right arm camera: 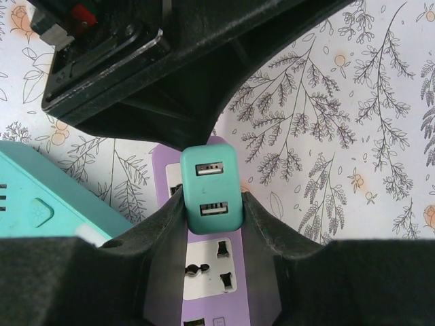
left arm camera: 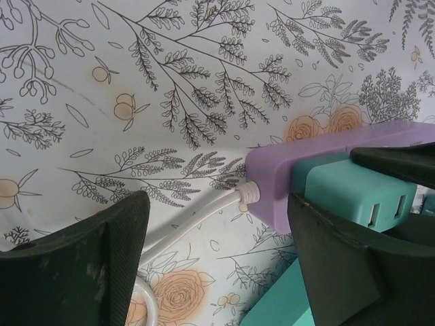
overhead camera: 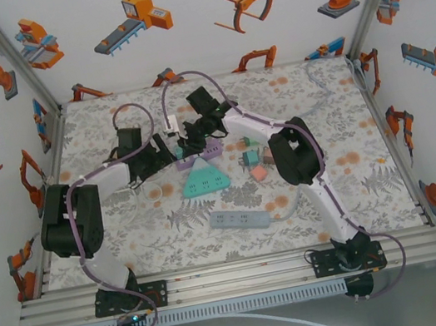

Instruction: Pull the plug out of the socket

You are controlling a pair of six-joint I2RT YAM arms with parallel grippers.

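The socket is a purple power strip (overhead camera: 204, 153) lying mid-table, with a teal two-port USB plug (right arm camera: 211, 190) seated in its left outlet. My right gripper (right arm camera: 211, 204) is shut on the plug, one finger pressed to each side. In the left wrist view the plug (left arm camera: 353, 193) sticks out of the purple strip (left arm camera: 272, 183), and a black finger (left arm camera: 401, 163) of the right gripper lies across its top. My left gripper (left arm camera: 217, 272) is open at the strip's cord end. Its right finger (left arm camera: 333, 258) is against the strip and its left finger (left arm camera: 102, 265) stands well off it. The white cord (left arm camera: 183, 224) runs between them.
A teal triangular power strip (overhead camera: 204, 182) lies just in front of the purple one. A grey strip (overhead camera: 239, 220) sits nearer the arms. Small coloured adapters (overhead camera: 253, 161) cluster to the right. The right arm's black wrist (right arm camera: 136, 68) hangs over the strip's far end.
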